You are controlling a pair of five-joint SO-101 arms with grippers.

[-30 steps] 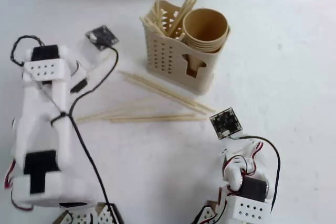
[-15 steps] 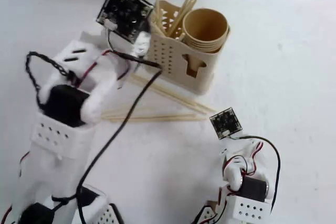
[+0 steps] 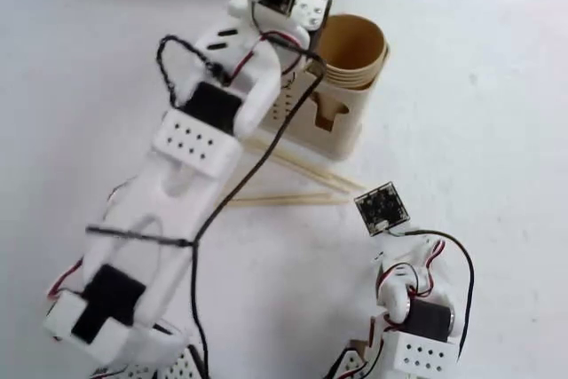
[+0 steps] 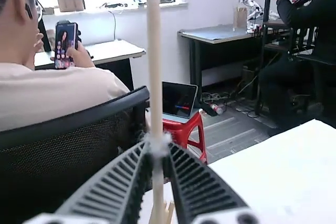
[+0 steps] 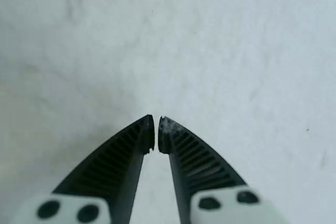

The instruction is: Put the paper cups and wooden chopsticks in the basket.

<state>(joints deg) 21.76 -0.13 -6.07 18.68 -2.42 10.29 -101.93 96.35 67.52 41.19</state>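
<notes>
My left gripper (image 4: 156, 149) pinches one chopstick (image 4: 153, 51) upright over the basket (image 3: 337, 126). My right gripper (image 5: 156, 132) is closed on nothing, low over the table (image 5: 236, 51), near loose chopsticks (image 3: 293, 198).

left arm (image 3: 191, 144) white | cable (image 3: 194, 272) black | wires (image 3: 266, 40) seemingly red | tool (image 4: 156, 148) ribbed black

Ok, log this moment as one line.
left hand: shut on chopstick, over basket | right hand: shut, over table | cups: in basket | loose chopsticks: on table
</notes>
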